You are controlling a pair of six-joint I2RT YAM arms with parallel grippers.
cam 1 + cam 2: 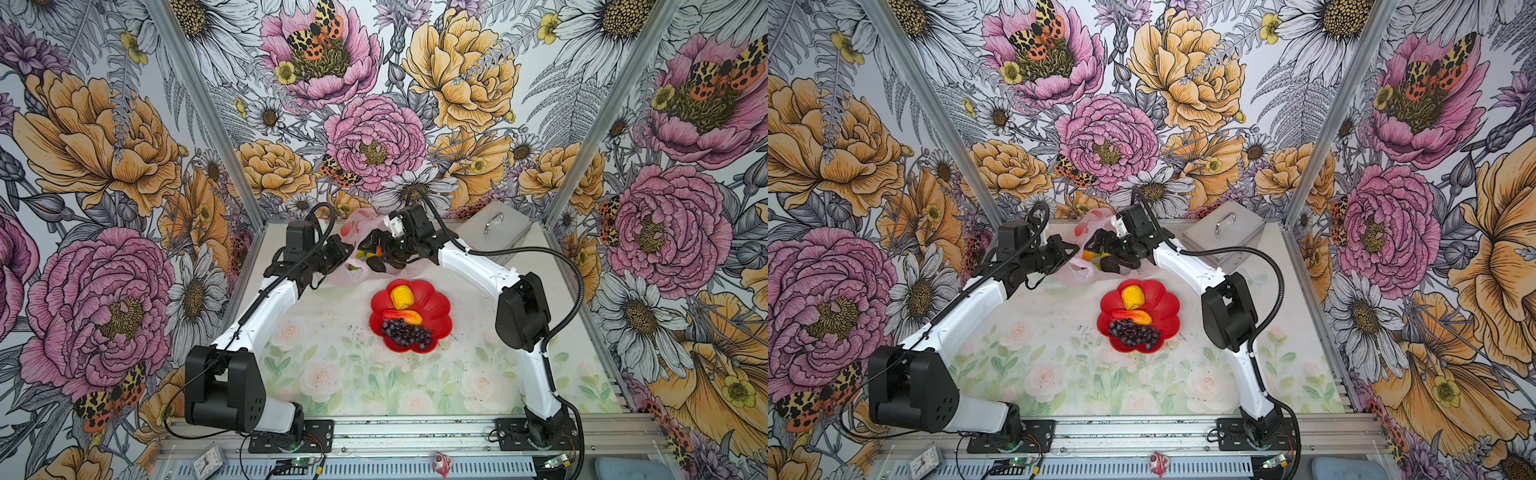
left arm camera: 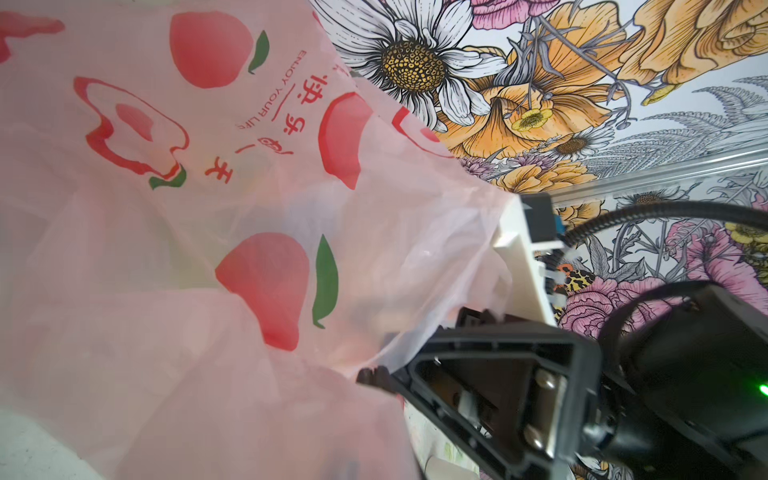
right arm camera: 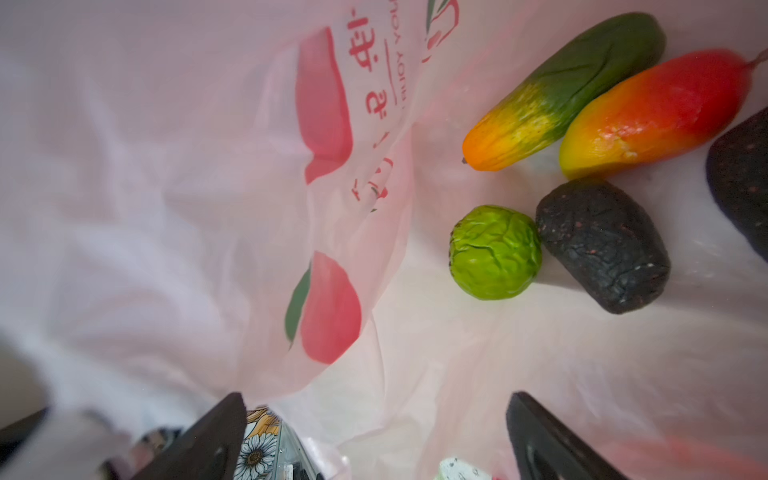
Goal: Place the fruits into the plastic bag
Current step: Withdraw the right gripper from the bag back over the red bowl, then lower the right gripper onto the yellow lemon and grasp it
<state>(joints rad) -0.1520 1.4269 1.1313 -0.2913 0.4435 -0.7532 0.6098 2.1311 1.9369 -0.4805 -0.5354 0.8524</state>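
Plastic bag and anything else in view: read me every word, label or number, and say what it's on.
"ENJOY YOUR LIF": red print on the plastic bag, the end lost in a fold.
"快乐" and "一天": red characters beside it, an unreadable stylised sign between them.
Small clock at the front edge: dial too small to read.

Looking into plastic bag [image 3: 166,208]: pink film w/ red peach prints. My right gripper [image 3: 374,449] low in frame, jaws spread wide, fingers [image 3: 208,444] dark and blurred. On bag floor: green-orange mango [image 3: 569,87] lying alongside red-orange fruit [image 3: 656,112], touching. Green bumpy ball [image 3: 494,252] touching dark avocado [image 3: 602,245]. 2nd avocado [image 3: 744,178] cut off by frame edge. All fruit apart from my fingers.
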